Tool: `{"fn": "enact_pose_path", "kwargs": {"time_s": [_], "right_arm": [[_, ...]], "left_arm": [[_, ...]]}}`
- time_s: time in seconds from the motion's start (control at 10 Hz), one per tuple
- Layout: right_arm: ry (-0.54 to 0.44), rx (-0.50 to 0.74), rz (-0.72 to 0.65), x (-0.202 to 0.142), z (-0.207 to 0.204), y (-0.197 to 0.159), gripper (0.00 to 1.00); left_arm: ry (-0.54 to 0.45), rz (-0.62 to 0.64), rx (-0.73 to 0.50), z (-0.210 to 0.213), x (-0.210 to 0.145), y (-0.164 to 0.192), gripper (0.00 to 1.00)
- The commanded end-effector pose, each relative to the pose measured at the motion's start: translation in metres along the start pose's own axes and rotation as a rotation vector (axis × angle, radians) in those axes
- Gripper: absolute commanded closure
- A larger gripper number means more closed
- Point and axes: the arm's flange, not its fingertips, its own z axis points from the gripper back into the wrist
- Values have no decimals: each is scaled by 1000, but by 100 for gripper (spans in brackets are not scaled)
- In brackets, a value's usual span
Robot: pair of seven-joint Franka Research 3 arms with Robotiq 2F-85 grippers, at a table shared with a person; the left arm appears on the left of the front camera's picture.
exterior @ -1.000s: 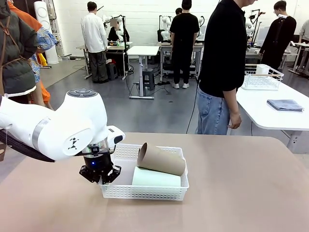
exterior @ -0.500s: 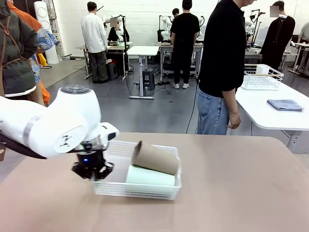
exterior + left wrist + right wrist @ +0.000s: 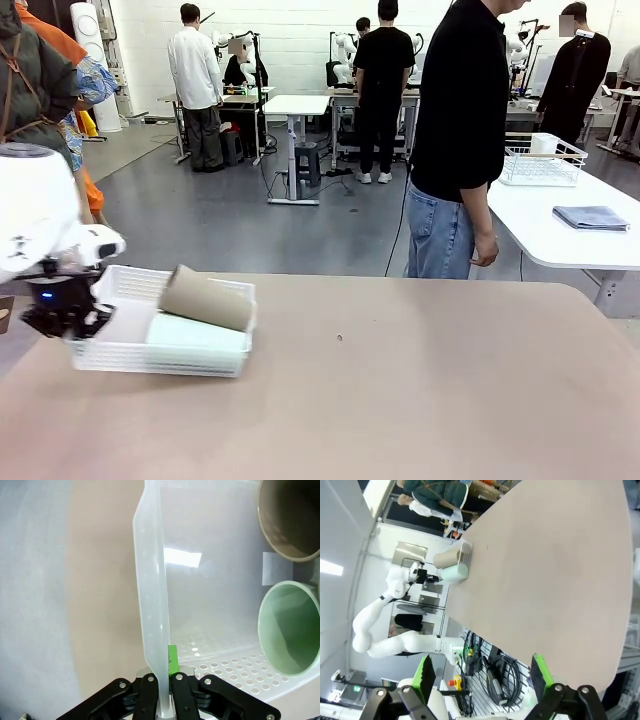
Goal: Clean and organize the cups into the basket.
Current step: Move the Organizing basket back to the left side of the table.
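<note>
The basket point(image 3: 160, 345) sits at about nine o'clock on the table point(image 3: 420, 390), near its left edge, with the tan cup point(image 3: 207, 298) lying across the mint cup point(image 3: 197, 333) inside. The left gripper point(image 3: 62, 318) is pinched tight on the basket's left rim; the right gripper point(image 3: 482, 677) hangs spread wide and empty off the table's edge. The basket looks like thin, light plastic, likely to flex and slide easily, so the solid rim is the sensible hold (the lattice wall would probably buckle). The cups lie loose and may roll. The left wrist view shows the rim point(image 3: 152, 630) clamped between the pads point(image 3: 172, 661) and both cup mouths open toward the camera, which the front view hides
</note>
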Motion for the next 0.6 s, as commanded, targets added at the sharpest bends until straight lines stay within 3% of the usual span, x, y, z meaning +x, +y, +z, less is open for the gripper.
{"fn": "enact_pose_path", "kwargs": {"time_s": [0.0, 0.4, 0.5], "right_arm": [[4, 0, 2, 1, -1, 1, 0], [4, 0, 2, 1, -1, 1, 0], [4, 0, 2, 1, -1, 1, 0]], "left_arm": [[7, -45, -13, -25, -52, 45, 96], [75, -31, -106, -57, -33, 77, 96], [64, -38, -52, -32, -1, 78, 96]]}}
